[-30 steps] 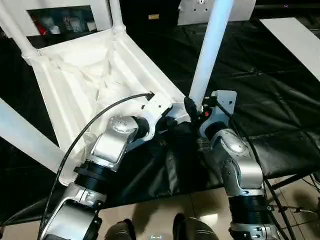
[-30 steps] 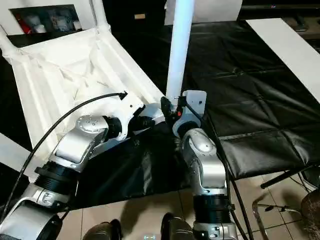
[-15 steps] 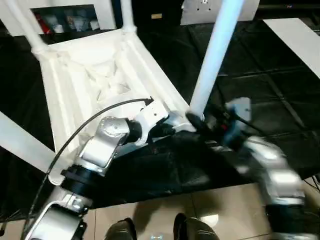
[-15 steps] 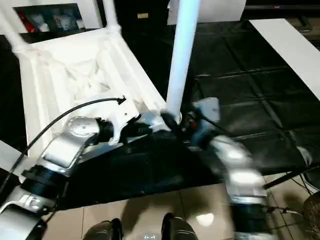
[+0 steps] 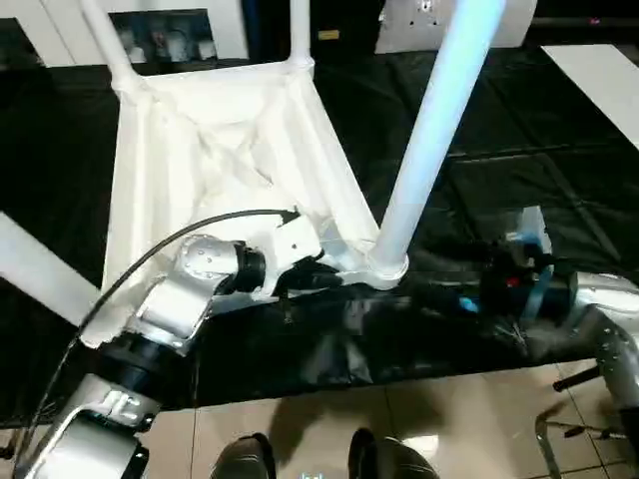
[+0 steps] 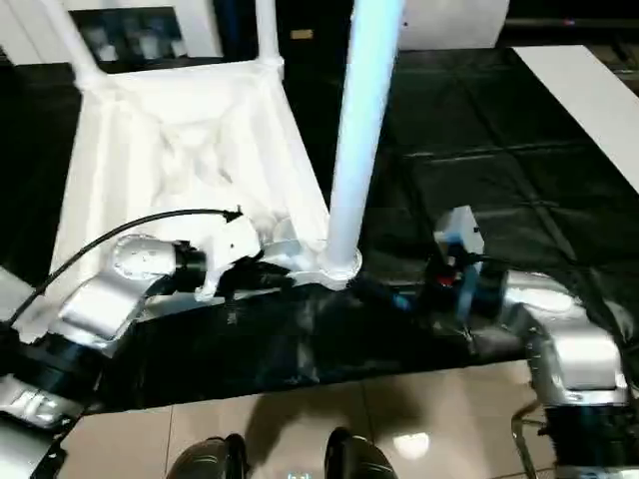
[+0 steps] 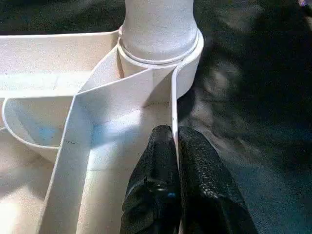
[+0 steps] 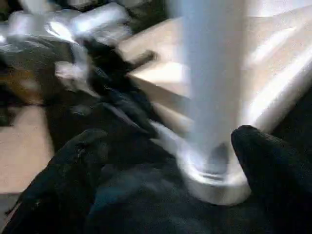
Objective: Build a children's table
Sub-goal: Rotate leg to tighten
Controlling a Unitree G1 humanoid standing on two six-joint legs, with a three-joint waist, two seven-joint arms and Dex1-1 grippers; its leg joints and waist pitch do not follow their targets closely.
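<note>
1. Upside down on the black sheet (image 5: 519, 170) to the left: top (image 5: 220, 150), ribs up, with three legs (image 5: 110, 45) seen in the far and left corners. Could skid on the slick sheet, or lift at the far side, under any sideways shove at the near right corner. Looks mostly built, so a skid now would cost the alignment.
2. Upright at the near right corner: fourth leg (image 5: 434, 130), unheld. Might lean or topple if not pushed fully home. Cannot tell from here how deep in. Tall enough to lever the whole top over if knocked.
3. At the foot of that leg: socket (image 5: 384, 267). Could crack or jam if pressed down with the leg tilted.
4. To the right of the socket, low over the sheet: right gripper (image 8: 170, 139), fingers spread wide, both to the right of the leg and touching nothing. Could clip the leg on the way back in, or snag the loose sheet.
5. Just left of the socket: left gripper (image 7: 174, 141), fingers pinched narrow on the thin rim wall (image 7: 173, 107). Could slip off, or bend the wall, under a hard twist, leaving the top free.
</note>
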